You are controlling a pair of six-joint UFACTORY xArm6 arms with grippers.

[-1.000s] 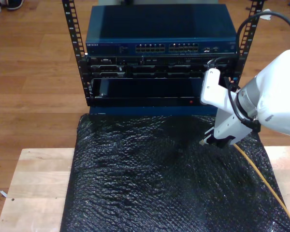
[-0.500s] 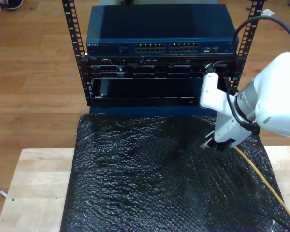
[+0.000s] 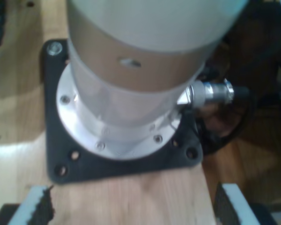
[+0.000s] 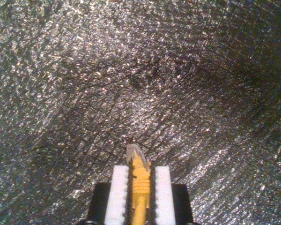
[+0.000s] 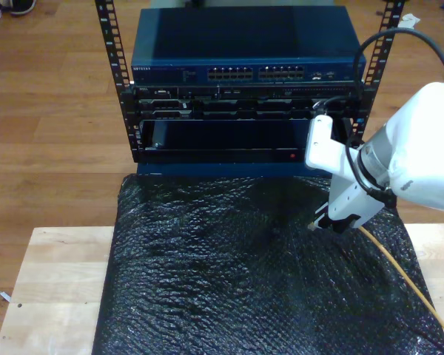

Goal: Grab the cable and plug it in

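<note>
The wooden bench (image 5: 52,288) carries a crinkled black sheet (image 5: 229,281), and beyond it stands a rack (image 5: 111,74) with a blue network switch (image 5: 244,52) on top. My second arm (image 5: 422,155), white and bulky, reaches in from the exterior view's right and slopes down toward the sheet, with my second gripper (image 5: 327,222) hanging just above the black surface, well short of the rack. Its two white ribbed fingers (image 4: 120,192) are closed tight on the cable (image 4: 139,187), pinching it just behind the clear plug (image 4: 133,152), which pokes out a little past the fingertips over the sheet. Behind the fingers the yellow-orange cable runs away across the sheet toward the exterior view's lower right corner. My first gripper (image 3: 131,206) looks down at the round white base of an arm (image 3: 131,70), bolted to a black plate (image 3: 56,140) on the wood; its ribbed fingers (image 3: 35,206) stand wide apart with bare wood between them and hold nothing. A metal connector (image 3: 210,93) juts from the base's side, beyond those fingers.
</note>
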